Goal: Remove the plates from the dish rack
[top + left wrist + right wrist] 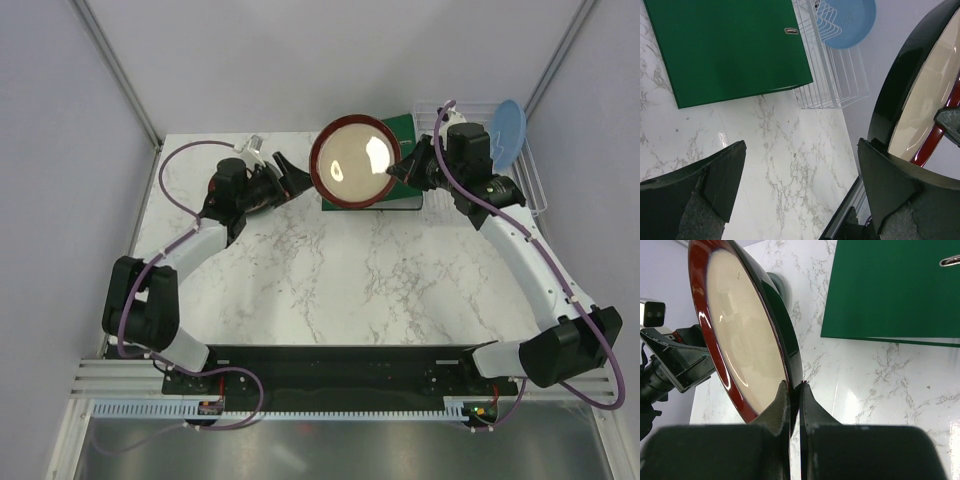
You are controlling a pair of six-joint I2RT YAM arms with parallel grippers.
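Observation:
A beige plate with a dark red-brown rim (355, 162) hangs tilted above the table, in front of the green binder. My right gripper (393, 170) is shut on its right rim; the right wrist view shows both fingers pinching the edge (794, 387) of the plate (740, 340). My left gripper (293, 175) is open and empty, just left of the plate's left edge. In the left wrist view its gripper (801, 150) holds nothing and the plate (920, 115) stands beside the right finger. A light blue plate (507, 130) stands in the white wire dish rack (535, 185) at the back right.
A flat green ring binder (405, 128) lies at the back, next to the rack. A grey rounded edge (779, 287) shows behind the held plate in the right wrist view. The marble table (340, 280) runs toward the arm bases.

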